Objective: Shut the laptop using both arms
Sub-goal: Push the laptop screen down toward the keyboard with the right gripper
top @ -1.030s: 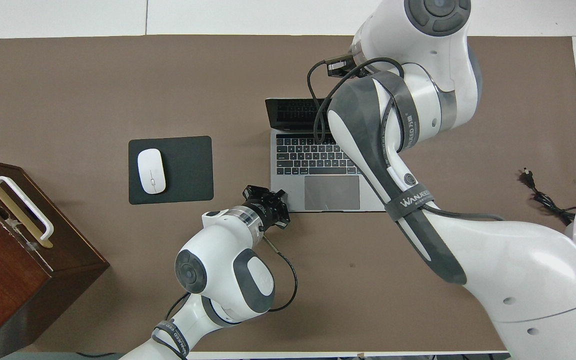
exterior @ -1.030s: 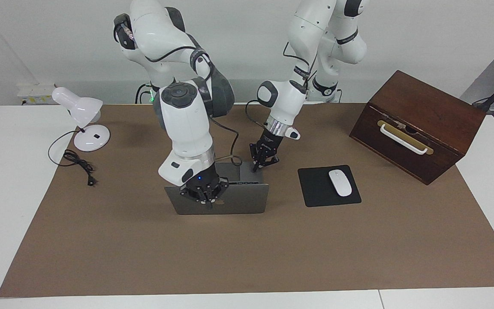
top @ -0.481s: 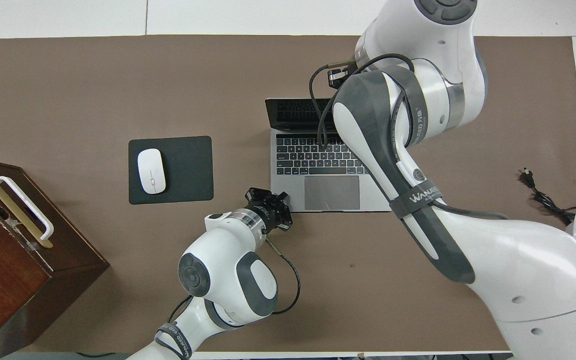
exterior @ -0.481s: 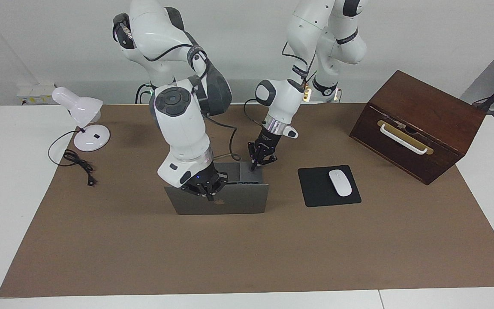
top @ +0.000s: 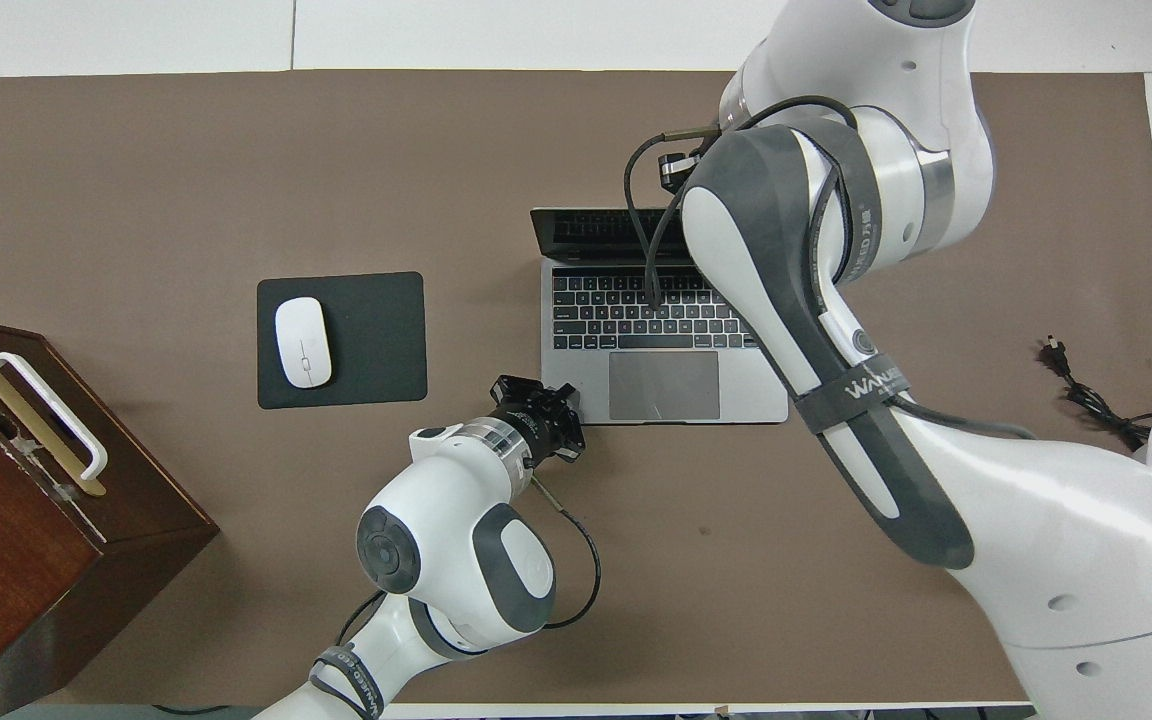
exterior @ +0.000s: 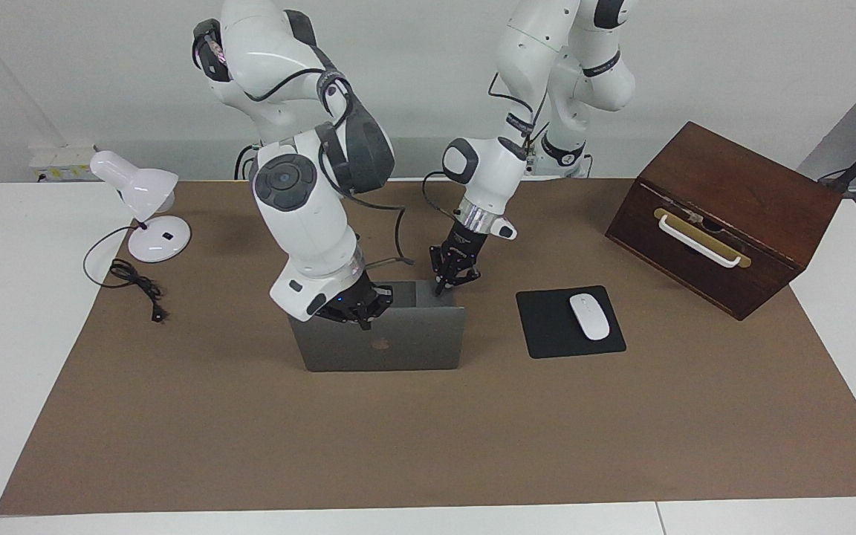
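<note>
- Your laptop [exterior: 391, 342] sits open near the middle of the desk [exterior: 740, 416], on the brown mat, its lid raised with the apple logo showing in the facing view and the keyboard deck showing in the overhead view.
- Your right pincer [exterior: 363, 321] is at the lid's top edge, toward the right arm's end of it; its fingertips are together and hold nothing. Whether they press the edge or sit just above it, you cannot tell.
- In the overhead view the right arm's forearm covers that pincer and part of the keyboard.
- Your left pincer [exterior: 443, 288] is down at the deck's corner nearest the robots, on the side toward the left arm's end of the desk; its fingertips are together too, with nothing between them, and they look to be touching the corner.
- The black mousepad [exterior: 550, 327] lies beside the laptop toward the left arm's end of the desk, with the white mouse [exterior: 590, 316] on it.
- The wooden box [exterior: 733, 215] stands tilted past the mousepad, at that same end.
- The white lamp [exterior: 147, 204] and its black cord [exterior: 134, 282] are at the right arm's end of the desk.
</note>
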